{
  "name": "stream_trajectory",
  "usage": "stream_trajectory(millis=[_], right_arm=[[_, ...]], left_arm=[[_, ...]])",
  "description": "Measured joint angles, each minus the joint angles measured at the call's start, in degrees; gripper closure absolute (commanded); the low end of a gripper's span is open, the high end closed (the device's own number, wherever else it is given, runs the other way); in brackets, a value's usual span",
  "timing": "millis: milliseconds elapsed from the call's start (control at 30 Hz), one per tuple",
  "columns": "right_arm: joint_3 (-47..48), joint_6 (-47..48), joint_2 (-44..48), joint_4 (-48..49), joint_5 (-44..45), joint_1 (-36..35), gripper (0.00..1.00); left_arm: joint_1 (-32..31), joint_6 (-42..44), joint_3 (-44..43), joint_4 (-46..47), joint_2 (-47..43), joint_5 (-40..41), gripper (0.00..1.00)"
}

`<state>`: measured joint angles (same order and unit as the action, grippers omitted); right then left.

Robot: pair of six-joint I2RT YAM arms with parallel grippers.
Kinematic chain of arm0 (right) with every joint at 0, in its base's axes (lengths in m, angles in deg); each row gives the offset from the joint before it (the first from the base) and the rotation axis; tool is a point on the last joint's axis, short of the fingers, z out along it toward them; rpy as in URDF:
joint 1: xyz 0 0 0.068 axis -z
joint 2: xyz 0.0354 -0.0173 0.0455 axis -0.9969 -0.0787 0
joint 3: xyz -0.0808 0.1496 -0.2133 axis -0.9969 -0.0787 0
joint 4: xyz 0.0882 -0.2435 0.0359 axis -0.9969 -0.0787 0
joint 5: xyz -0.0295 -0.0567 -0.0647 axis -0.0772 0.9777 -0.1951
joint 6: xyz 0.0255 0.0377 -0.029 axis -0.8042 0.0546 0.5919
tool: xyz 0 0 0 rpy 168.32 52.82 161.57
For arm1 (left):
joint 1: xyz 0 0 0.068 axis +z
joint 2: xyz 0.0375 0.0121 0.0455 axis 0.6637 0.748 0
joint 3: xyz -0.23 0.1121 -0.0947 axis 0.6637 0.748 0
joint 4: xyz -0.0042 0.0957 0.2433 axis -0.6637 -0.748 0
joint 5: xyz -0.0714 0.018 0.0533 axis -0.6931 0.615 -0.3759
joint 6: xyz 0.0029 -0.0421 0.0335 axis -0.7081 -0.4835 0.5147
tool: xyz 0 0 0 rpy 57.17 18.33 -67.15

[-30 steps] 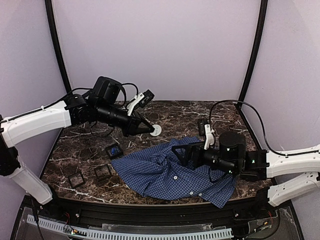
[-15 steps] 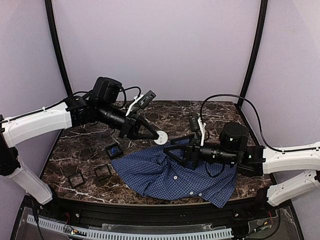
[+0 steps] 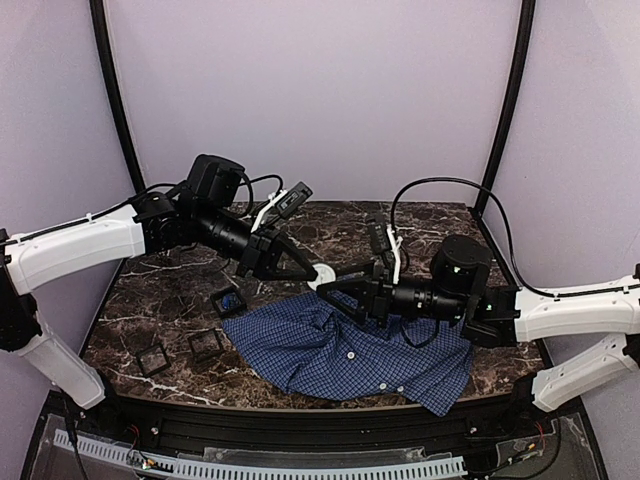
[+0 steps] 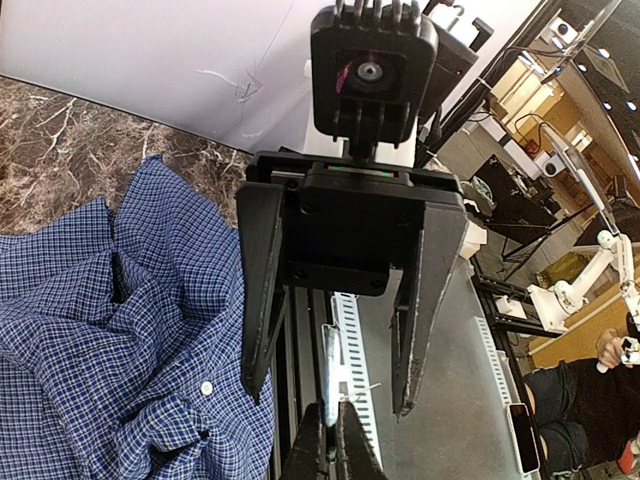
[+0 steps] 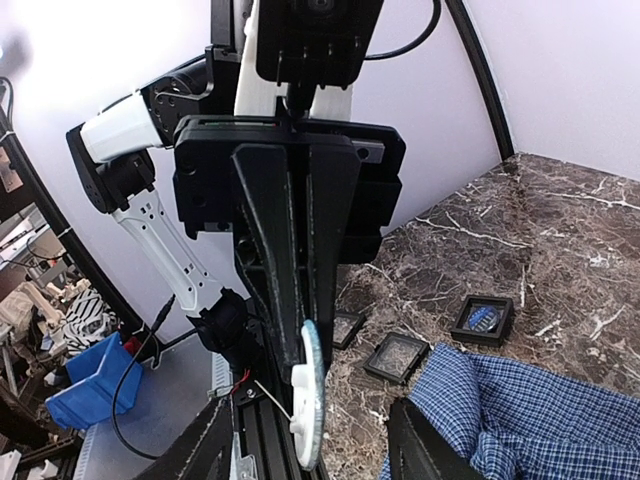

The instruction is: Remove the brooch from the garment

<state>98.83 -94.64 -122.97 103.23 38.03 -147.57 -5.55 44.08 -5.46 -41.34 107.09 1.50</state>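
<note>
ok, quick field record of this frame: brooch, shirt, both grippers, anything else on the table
held item: white round brooch, in the air, apart from the shirt
garment: blue-and-white checked button-up shirt, crumpled on the dark marble table
left gripper: shut on the brooch's edge
right gripper: jaws open, one on either side of the brooch, not touching it
other: small black square boxes, left of the shirt in the top view
</note>
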Motion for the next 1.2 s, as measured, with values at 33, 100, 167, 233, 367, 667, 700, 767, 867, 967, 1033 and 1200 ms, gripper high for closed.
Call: stream_trajectory(millis=[33,100,167,233,367,667,700,767,867,967,1033,1200], right_arm=[[0.1,-0.1,-0.1,0.2,0.1,0.0,0.52],[0.2,-0.1,-0.1,0.5,0.2,0.0,0.57],[0.2,-0.2,-0.1,0.8,0.7,0.0,0.62],[0.2,-0.4,-0.1,1.0,1.0,0.0,0.66],[0.2,-0.4,-0.3,1.2,1.6,0.0,0.73],[0.2,-1.1,-0.5,1.4,2.6,0.0,0.84],[0.2,-1.1,-0.5,1.4,2.7,0.0,0.85],[0.2,-1.5,-0.5,1.2,3.1,0.0,0.87],[0.2,-2.0,-0.5,1.0,3.8,0.0,0.88],[0.2,-2.6,-0.5,0.5,4.7,-0.1,0.88],[0.2,-3.2,-0.5,0.1,5.4,-0.1,0.88],[0.4,-4.3,-0.5,-1.0,6.6,-0.1,0.9]], left_arm=[[0.0,0.0,0.0,0.0,0.0,-0.1,0.99],[0.0,0.0,0.0,0.0,0.0,-0.2,0.99],[0.0,0.0,0.0,0.0,0.1,-0.3,0.99],[-0.1,0.0,0.0,0.0,0.1,-0.3,0.99],[-0.1,0.0,0.0,0.0,0.1,-0.3,0.99],[-0.2,0.0,0.0,-0.1,0.1,0.2,0.99],[-0.2,0.1,0.0,-0.1,0.1,0.4,0.99],[-0.2,0.1,0.0,-0.1,0.1,0.8,0.99],[-0.2,0.4,0.0,-0.1,0.1,1.4,0.99],[-0.2,0.5,0.0,-0.1,0.2,2.2,0.99],[-0.2,0.5,0.0,-0.2,0.3,2.5,0.99],[-0.2,0.9,0.0,-0.2,0.5,3.3,0.99]])
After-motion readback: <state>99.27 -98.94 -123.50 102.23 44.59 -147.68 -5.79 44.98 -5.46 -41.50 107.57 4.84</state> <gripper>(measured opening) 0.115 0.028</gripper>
